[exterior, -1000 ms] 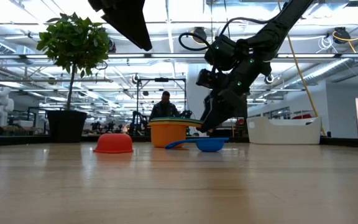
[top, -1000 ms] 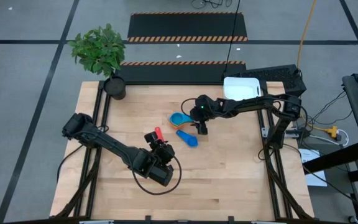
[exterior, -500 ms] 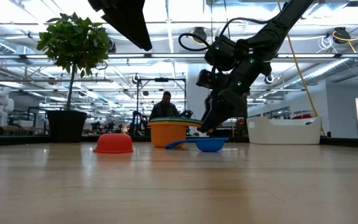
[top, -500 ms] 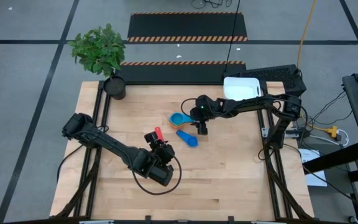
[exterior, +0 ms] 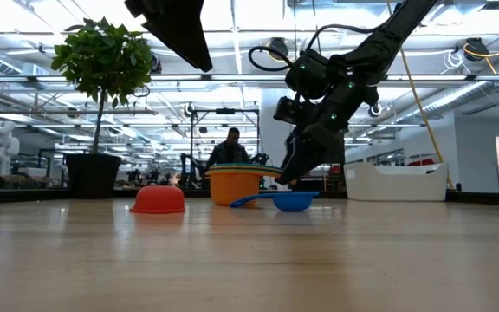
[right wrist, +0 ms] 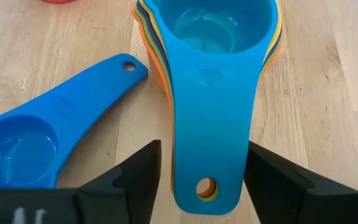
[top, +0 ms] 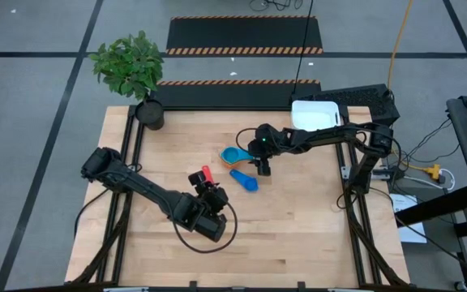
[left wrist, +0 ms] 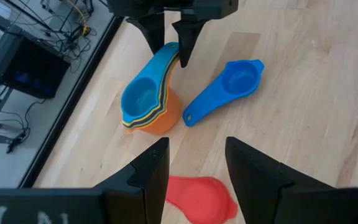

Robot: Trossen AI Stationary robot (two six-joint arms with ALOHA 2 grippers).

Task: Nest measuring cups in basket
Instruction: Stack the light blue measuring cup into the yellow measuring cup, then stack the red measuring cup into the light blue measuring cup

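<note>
The right gripper (right wrist: 197,177) hangs low over the wooden desk (top: 298,219), its jaws released and straddling the stacked handles of a nested set of plastic measuring cups (right wrist: 213,81), light blue on top with yellow, dark blue and orange rims showing beneath. In the left wrist view the two dark fingers stand either side of those handles without pressing them. A separate medium-blue plastic measuring cup (right wrist: 48,137) lies on the desk just beside one jaw, its handle pointing toward the stack. A red plastic measuring cup (left wrist: 197,196) lies upside down, just below the left gripper (left wrist: 194,165), whose jaws are parted and grasp nothing. The white rectangular plastic basket (top: 314,114) sits well behind the right jaws at the desk's far corner, with no cups visible in it.

The main risk appears to be the grip itself. The handles fan out slightly rather than lying flush, so closing on them could pinch only the top one or two, and a lift might peel the light blue cup away and leave the orange base behind. A jaw drifting sideways could also nudge the medium-blue cup or tip the stack. The carry to the basket is long enough that a shallow hold on the handle tips could slip.
</note>
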